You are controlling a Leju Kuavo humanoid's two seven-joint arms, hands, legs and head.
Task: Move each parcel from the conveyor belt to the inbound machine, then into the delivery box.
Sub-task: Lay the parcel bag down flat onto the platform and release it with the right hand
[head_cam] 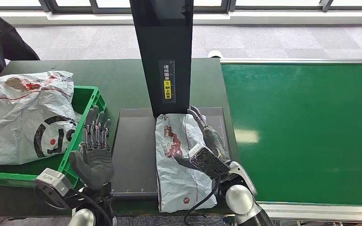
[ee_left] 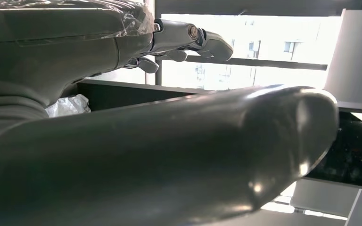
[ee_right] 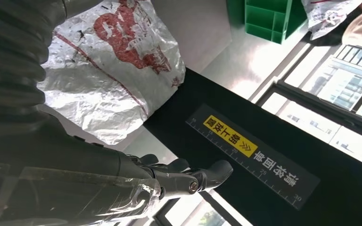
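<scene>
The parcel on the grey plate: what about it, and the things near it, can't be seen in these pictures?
- Parcel: the head view's right hand covers its right edge, so any grip is unclear.
- Label on the black post: print too small in the head view.
- Left hand: its wrist view is blocked by its own blurred thumb.
- Green box: a bag hides the inside.

Left hand [head_cam: 94,153] open, fingers spread, right hand [head_cam: 206,141] extended flat
</scene>
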